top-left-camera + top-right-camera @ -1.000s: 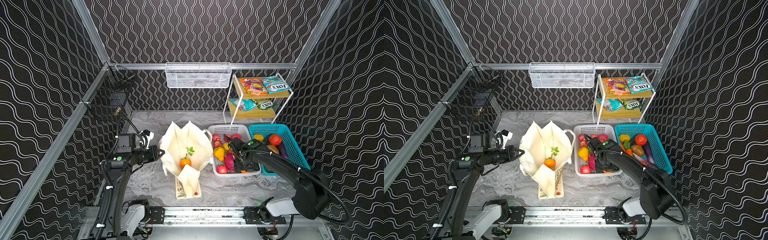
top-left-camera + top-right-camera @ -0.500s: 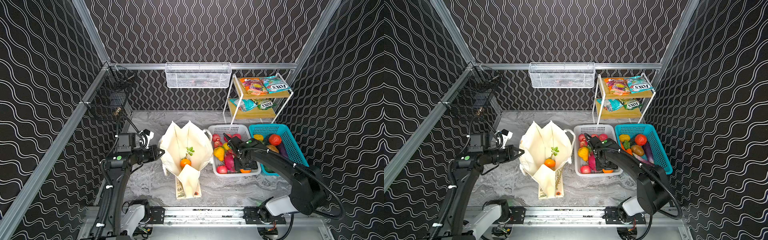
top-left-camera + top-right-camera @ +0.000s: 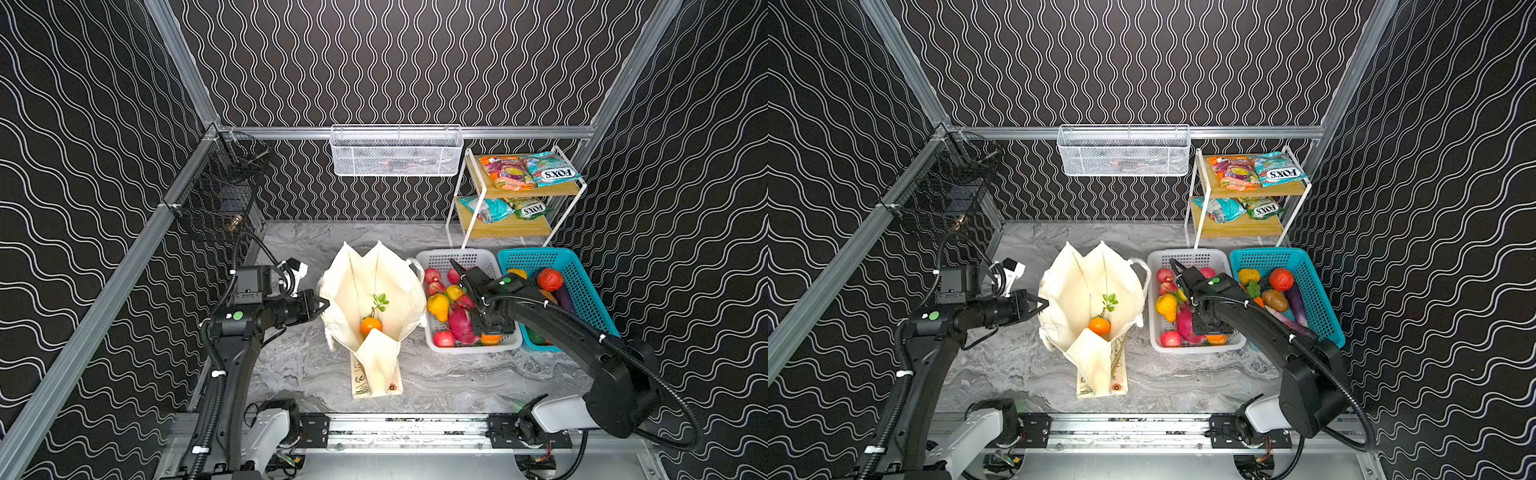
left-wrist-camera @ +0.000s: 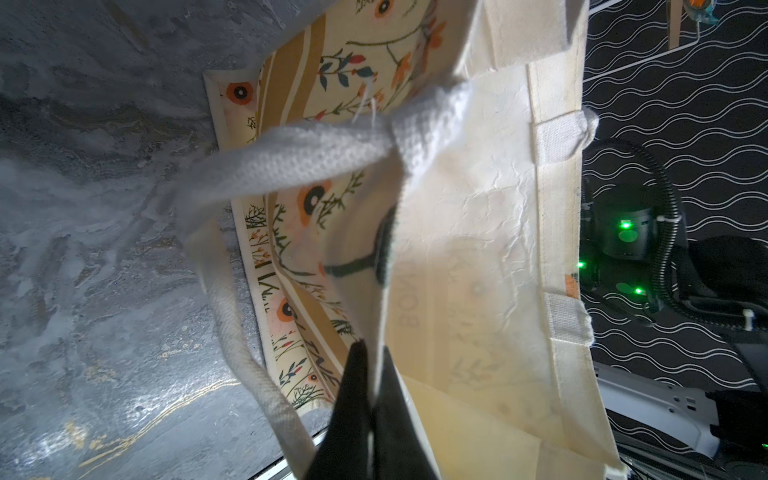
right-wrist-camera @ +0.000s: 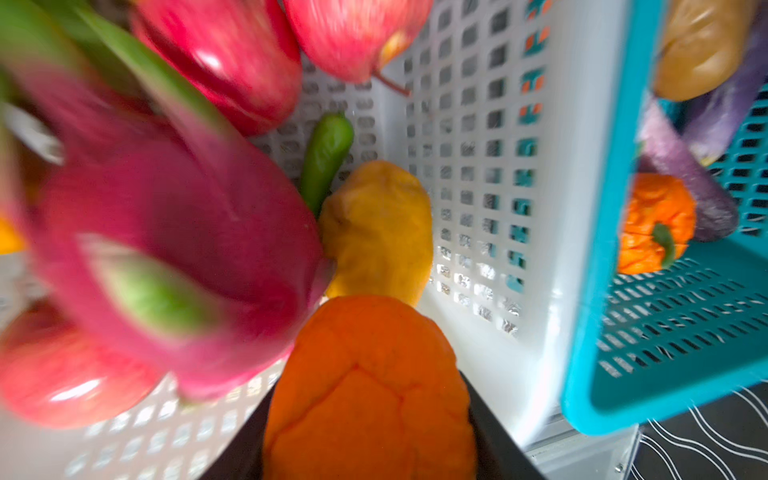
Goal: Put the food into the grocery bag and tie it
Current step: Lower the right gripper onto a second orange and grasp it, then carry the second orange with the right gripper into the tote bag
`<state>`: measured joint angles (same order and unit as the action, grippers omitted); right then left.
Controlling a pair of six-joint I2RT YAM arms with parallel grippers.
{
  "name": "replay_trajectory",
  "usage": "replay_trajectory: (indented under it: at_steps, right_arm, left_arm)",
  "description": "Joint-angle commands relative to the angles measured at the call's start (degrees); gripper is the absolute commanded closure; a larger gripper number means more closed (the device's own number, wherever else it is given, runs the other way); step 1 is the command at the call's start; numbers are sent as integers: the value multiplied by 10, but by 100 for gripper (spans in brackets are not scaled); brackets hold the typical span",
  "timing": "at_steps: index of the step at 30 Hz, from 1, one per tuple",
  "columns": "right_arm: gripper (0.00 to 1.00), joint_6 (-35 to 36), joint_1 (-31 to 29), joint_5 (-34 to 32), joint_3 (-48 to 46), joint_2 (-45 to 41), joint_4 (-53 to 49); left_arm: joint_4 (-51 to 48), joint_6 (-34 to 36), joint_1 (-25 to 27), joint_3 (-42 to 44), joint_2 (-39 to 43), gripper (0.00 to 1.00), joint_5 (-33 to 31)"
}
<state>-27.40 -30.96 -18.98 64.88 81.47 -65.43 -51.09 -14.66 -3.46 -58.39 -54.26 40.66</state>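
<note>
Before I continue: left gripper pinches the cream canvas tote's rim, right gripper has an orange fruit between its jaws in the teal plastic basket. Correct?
Wrong basket: the right wrist view shows the right gripper and orange fruit in the white perforated plastic basket, beside the teal plastic basket. The left gripper does pinch the cream canvas tote's rim.

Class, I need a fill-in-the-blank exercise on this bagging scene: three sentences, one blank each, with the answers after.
The left gripper is shut on the edge of the cream ___.
Inside it lies one ___ with a leafy stalk.
The right gripper reaches down into the ___ basket beside it.
Missing words: bag, orange, white.
</note>
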Motion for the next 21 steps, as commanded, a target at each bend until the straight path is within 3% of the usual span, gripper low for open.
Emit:
replay_trajectory:
  at_steps: [1,11,21]
  right_arm:
    - [52,-11,1,-5,43,-19,-33]
    - [53,-11,-29,59,266,-25,-53]
    - [52,-37,-243,18,636,163,-130]
  left_arm:
    - [5,7,-1,-4,-1,100,6]
    - [9,6,-1,-11,-6,100,14]
    - [4,8,-1,-20,-8,100,14]
